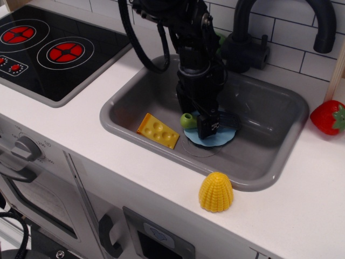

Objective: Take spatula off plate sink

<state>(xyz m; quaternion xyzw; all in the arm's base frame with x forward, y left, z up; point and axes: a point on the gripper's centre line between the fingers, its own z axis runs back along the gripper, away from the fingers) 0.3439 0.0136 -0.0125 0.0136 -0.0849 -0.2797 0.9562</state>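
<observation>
Spatula [190,120] on plate [215,139] in sink [269,156], cheese wedge [157,131] left.

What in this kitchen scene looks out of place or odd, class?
Food and a tool lie in the sink: a yellow cheese wedge on its floor, and a green-handled spatula on a blue plate under the gripper. A corn cob stands near the counter's edge.
</observation>
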